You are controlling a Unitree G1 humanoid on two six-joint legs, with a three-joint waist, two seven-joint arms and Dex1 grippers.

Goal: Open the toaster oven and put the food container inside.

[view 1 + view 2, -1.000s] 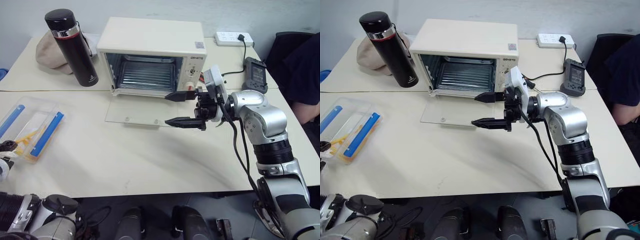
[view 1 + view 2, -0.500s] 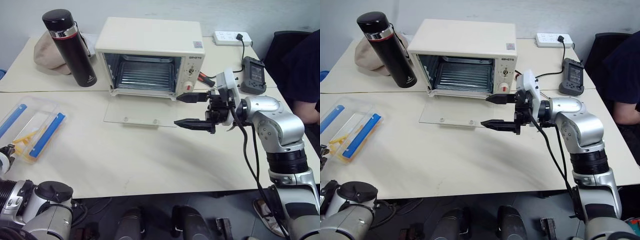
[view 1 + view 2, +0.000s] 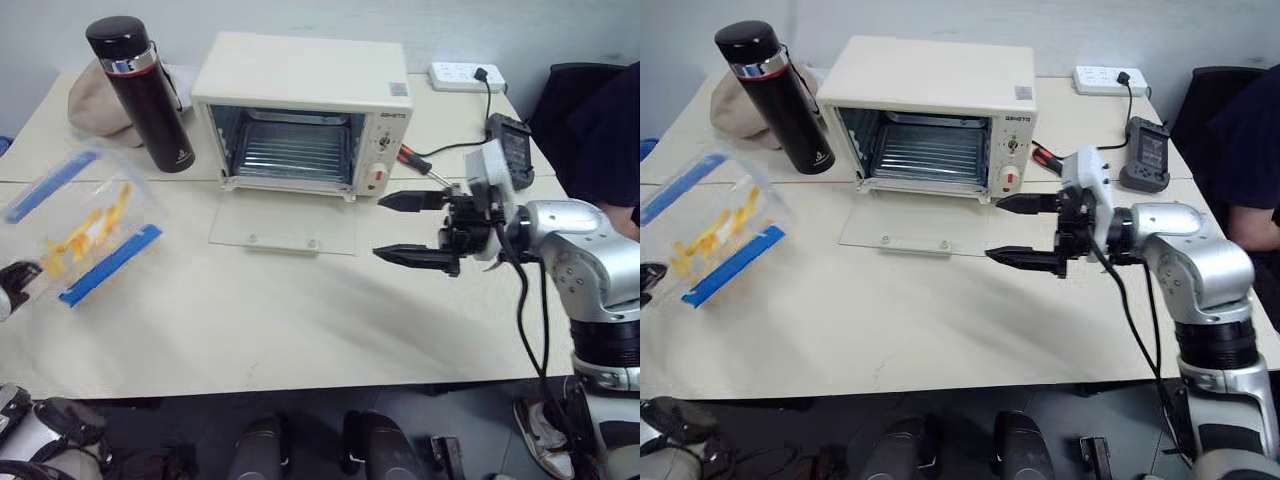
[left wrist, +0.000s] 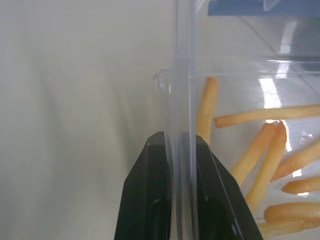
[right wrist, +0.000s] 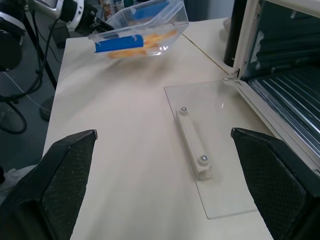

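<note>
Left end effector clenched on clear plastic container wall, box tilted above worktop at left | right end effector released, fingers apart, right of flat glass door | oven boxy, cream, open | container's near-left corner cut off.

Hidden and cut-off parts only.
Left gripper is cut by the picture edge in the head view, so its grip shows only from the wrist, where the food container wall blurs one finger behind clear plastic. A beige cloth item sits mostly behind the black thermos flask, type unclear. Person's dark sleeve cropped at the edge. Toaster oven knob labels too small to read.
</note>
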